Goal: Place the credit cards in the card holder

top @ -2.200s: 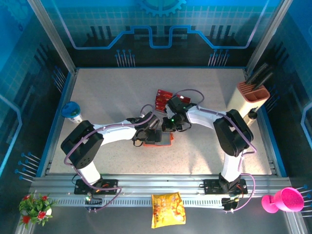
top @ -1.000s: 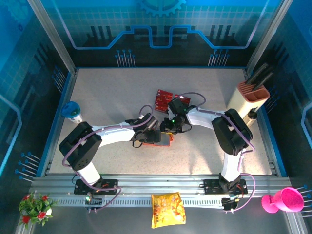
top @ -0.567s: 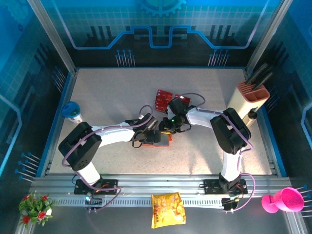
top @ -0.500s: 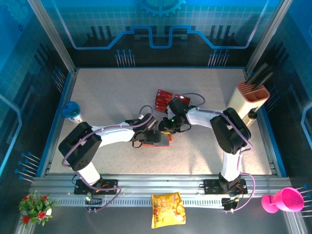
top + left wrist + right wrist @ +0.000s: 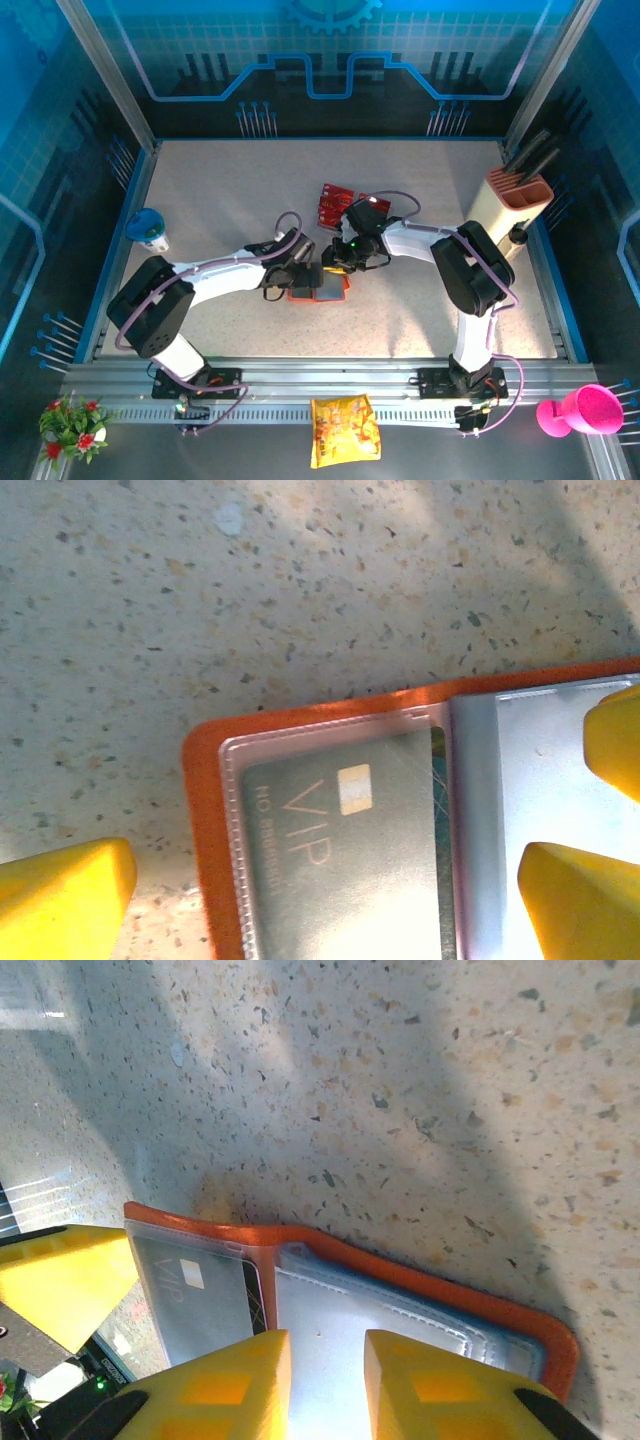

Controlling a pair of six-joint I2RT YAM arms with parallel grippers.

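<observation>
The card holder (image 5: 318,291) lies open on the speckled table, orange with grey-blue pockets (image 5: 400,1320). A card with VIP lettering (image 5: 340,850) sits inside its clear window pocket. My left gripper (image 5: 320,905) is open, its yellow fingers (image 5: 60,900) straddling the windowed half of the card holder (image 5: 205,810). My right gripper (image 5: 327,1385) hovers over the grey-blue half; its jaws stand a narrow gap apart with nothing between them. A right finger (image 5: 615,740) shows at the edge of the left wrist view. Red credit cards (image 5: 335,205) lie just behind both grippers.
A white block with an orange top (image 5: 518,195) stands at the right edge. A blue-lidded cup (image 5: 148,228) sits at the left edge. On the front rail lie a yellow snack bag (image 5: 345,430), a pink cup (image 5: 585,410) and a small flower pot (image 5: 72,425).
My left arm has swung its elbow outward and its gripper has shifted a little left. The card holder sits slightly further left. The right gripper has crept toward the card holder.
</observation>
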